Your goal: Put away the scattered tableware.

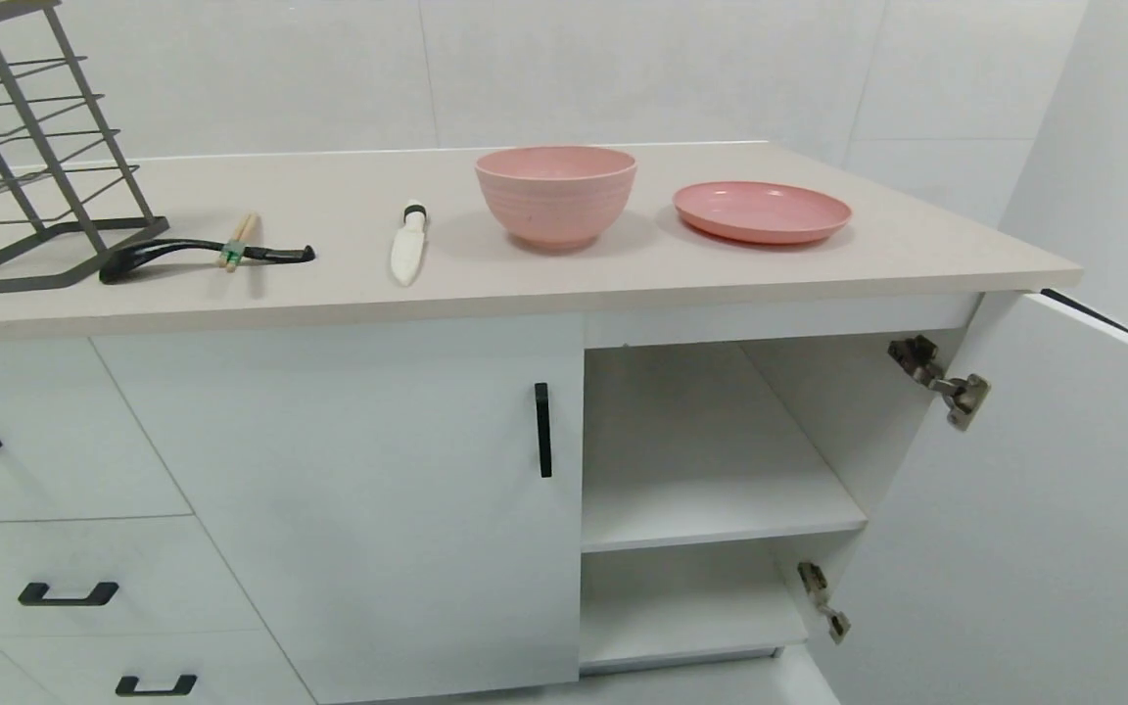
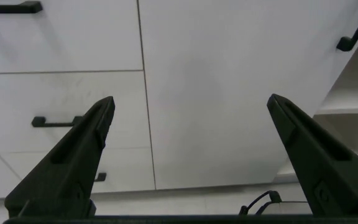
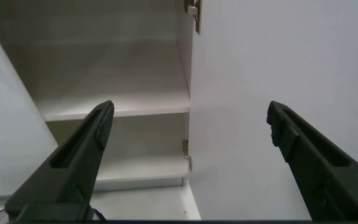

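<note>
Counter (image 1: 819, 269): bowl (image 1: 555, 194), plate (image 1: 762, 211); right pincer (image 3: 190, 109), spread, before cabinet shelf (image 3: 117, 104).

Matte black, tapered, angular: left end effector (image 2: 190, 99) and right end effector (image 3: 190, 106).

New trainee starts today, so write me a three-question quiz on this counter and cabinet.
1. True or false: the pink bowl stands on the pink plate.
2. Which cabinet door is open? A) the left door B) the right door C) both
3. Fill in: the ___ lie across the handle of the black ladle.

Key: 1 false, the bowl stands beside the plate, apart from it, on the counter. 2 B. 3 chopsticks.
</note>
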